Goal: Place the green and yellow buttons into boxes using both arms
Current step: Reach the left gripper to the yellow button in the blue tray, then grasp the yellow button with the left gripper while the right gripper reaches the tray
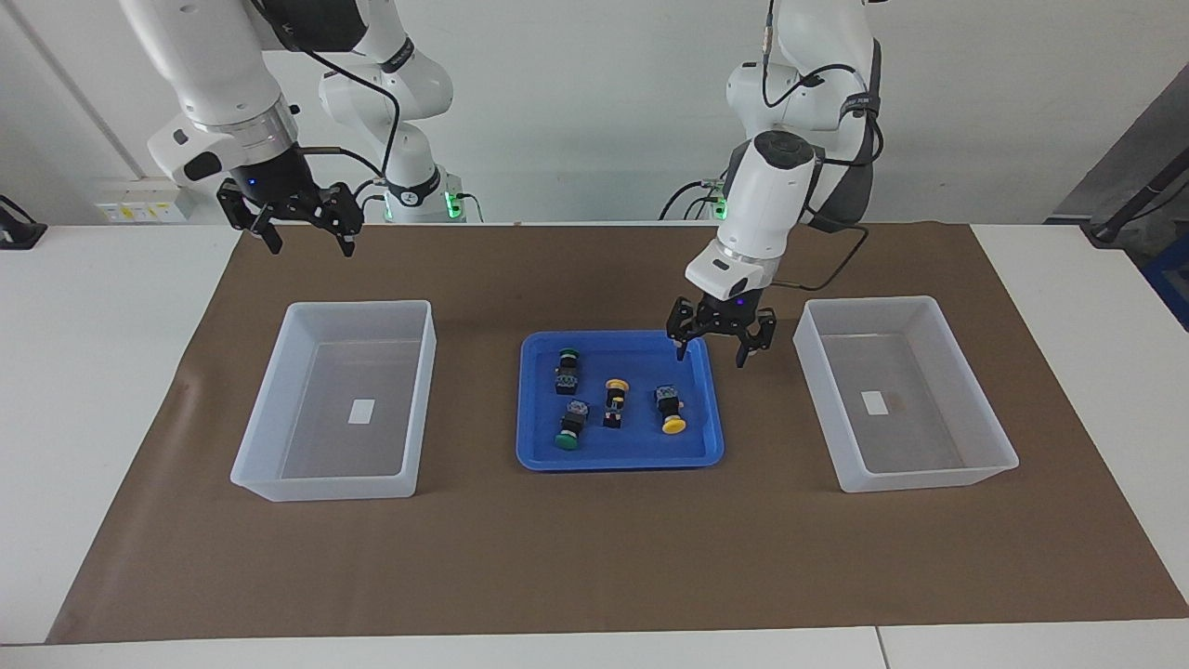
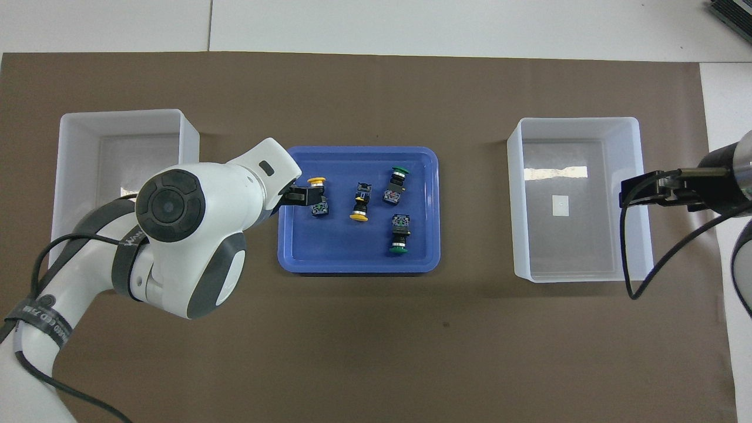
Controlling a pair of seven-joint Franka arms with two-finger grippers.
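My left gripper [image 1: 721, 346] has its fingers spread and empty over the tray [image 1: 620, 459] corner, lined up to drop on the nearest yellow button [image 1: 670, 410]. All four buttons lie in the tray between the two empty boxes [image 1: 346, 400]. The right gripper [image 1: 302, 223], fingers also released, waits above the table [image 1: 111, 390].

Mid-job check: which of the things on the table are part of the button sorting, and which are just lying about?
Part of the job:
- green buttons and yellow buttons, all lying in the tray
- two empty boxes
- left gripper, jaws open over the tray's edge
- right gripper, waiting, raised

Lying about:
- blue tray
- brown mat
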